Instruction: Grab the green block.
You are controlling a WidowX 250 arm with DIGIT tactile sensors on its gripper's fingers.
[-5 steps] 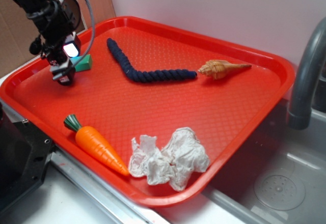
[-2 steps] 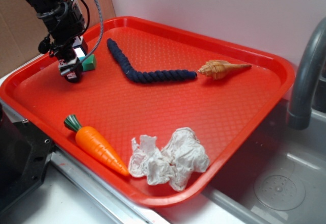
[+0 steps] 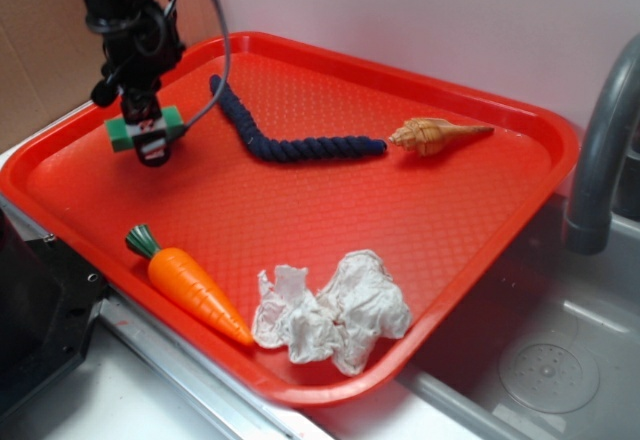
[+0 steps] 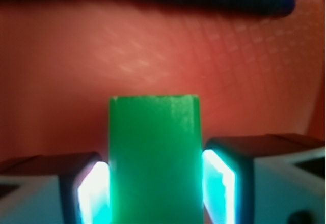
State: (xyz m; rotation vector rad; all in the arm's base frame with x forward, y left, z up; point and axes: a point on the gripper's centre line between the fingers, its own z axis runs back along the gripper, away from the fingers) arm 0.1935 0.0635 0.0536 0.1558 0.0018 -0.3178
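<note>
The green block (image 3: 122,133) is a small flat bar held crosswise between my fingers over the far left corner of the red tray (image 3: 350,220). My gripper (image 3: 150,138) points downward and is shut on it, and its ends stick out on both sides. The wrist view has the green block (image 4: 155,152) filling the gap of my gripper (image 4: 155,193), with both glowing pads (image 4: 220,183) pressed against its sides. Whether the block touches the tray I cannot tell.
On the tray lie a dark blue rope (image 3: 270,140) just right of my gripper, a tan shell (image 3: 435,135) at the back, an orange carrot (image 3: 195,285) and crumpled white paper (image 3: 335,315) at the front. A grey faucet (image 3: 600,160) and a sink (image 3: 560,360) stand to the right.
My fingers have shut on the green block. The block now sits crosswise in the jaws and the arm has shifted slightly right and risen a little.
</note>
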